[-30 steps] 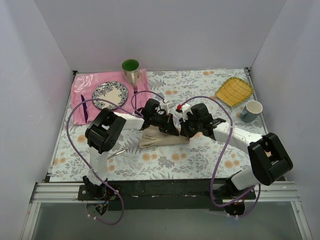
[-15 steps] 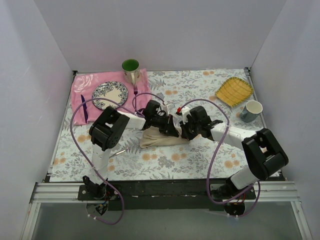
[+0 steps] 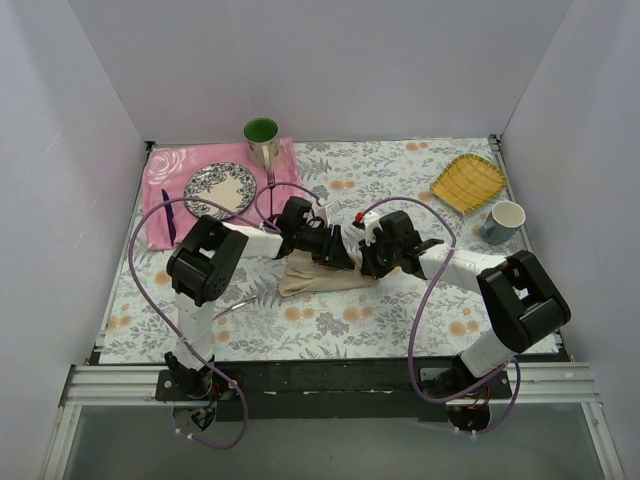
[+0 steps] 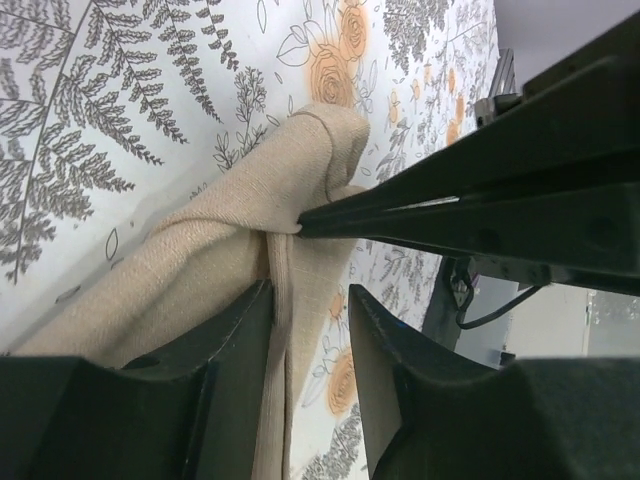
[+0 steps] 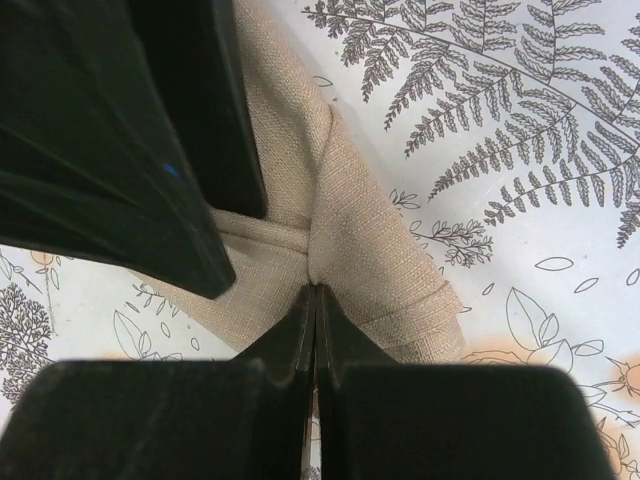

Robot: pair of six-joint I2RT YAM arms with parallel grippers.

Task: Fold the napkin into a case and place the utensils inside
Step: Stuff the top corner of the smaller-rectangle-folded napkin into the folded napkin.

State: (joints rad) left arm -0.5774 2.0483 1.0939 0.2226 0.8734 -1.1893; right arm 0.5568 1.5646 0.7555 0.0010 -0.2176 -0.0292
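Napkin (image 3: pixel 320 277): half-folded, no pocket yet. We note right gripper (image 5: pixel 315 300) pinching its fold, left gripper (image 4: pixel 310 305) parted (cloth between jaws); utensil (image 3: pixel 236 304) waits outside.

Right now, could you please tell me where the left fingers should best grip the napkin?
Probably the raised fold ridge of the napkin, between the left gripper's open fingers: close across it from above; it stands narrow, the rest spreads broad.

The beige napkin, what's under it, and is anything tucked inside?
The napkin lies on the flowered tablecloth, which shows all round it. Nothing sticks out of the folds. The inside is hidden by the cloth itself and by the left gripper and right gripper.
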